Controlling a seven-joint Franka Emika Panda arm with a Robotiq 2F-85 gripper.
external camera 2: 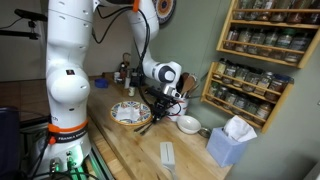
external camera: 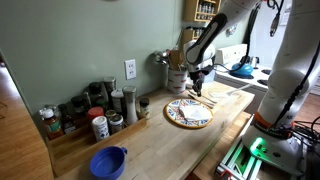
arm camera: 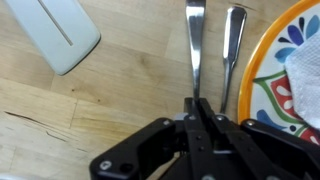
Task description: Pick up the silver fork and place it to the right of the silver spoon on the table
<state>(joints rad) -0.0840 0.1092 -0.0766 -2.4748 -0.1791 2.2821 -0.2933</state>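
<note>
In the wrist view the tool [arm camera: 197,108] is clenched on the narrow part of the fork [arm camera: 195,45], its two dark fingers [arm camera: 190,112] pressed together around the slim silver handle. The fork runs straight away from the tool to the top edge of the view, and its tines do not show. Whether it rests on the counter [arm camera: 100,100] or is raised off it cannot be told. Just beside the fork, parallel to it with a thin strip of wood between them, lies the spoon [arm camera: 233,45]. Its rounded handle end points away from the tool, and its other end is hidden behind the tool. The spoon lies between the fork and the rim of a patterned plate [arm camera: 268,80], which carries a white napkin [arm camera: 305,80]. A white flat object [arm camera: 55,30] sits on the far side of the fork, well apart from it. In both exterior views the tool [external camera: 198,84] [external camera 2: 158,108] is low over the counter [external camera: 150,140] [external camera 2: 120,150], next to the plate [external camera: 188,122] [external camera 2: 127,121]. In an exterior view a blue bowl [external camera: 108,162] stands near the counter's front edge.
</note>
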